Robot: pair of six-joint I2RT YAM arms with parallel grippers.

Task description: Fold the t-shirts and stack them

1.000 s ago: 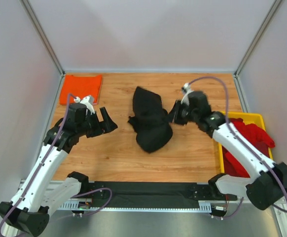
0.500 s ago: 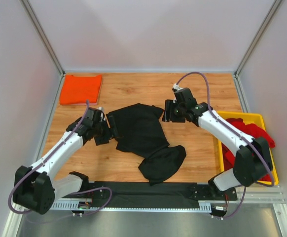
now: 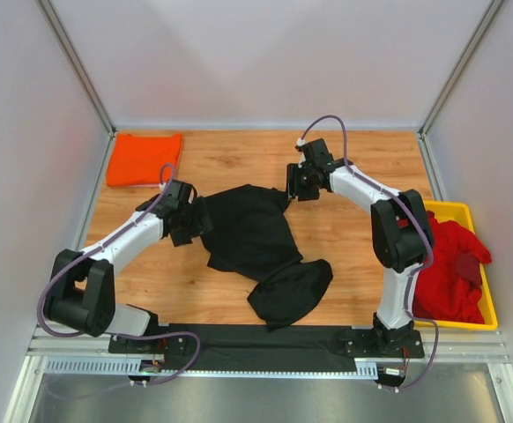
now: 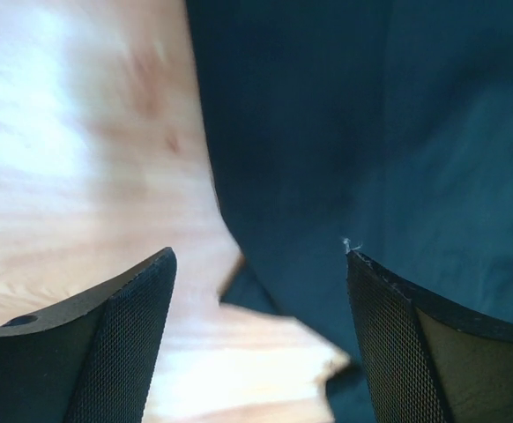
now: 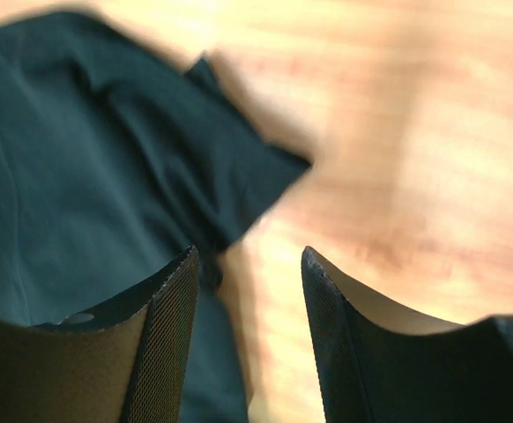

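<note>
Left end effector (image 4: 258, 256) and right end effector (image 5: 249, 251) agape, empty; black t-shirt (image 3: 256, 238) half-spread, rumpled, bottom bunched

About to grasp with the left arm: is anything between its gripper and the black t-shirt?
Nothing visible. The left gripper is open right over the left edge of the black t-shirt, with only cloth and bare wooden table between its fingers.

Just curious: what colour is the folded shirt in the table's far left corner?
The folded shirt is bright orange, clearest in the top external view.
</note>
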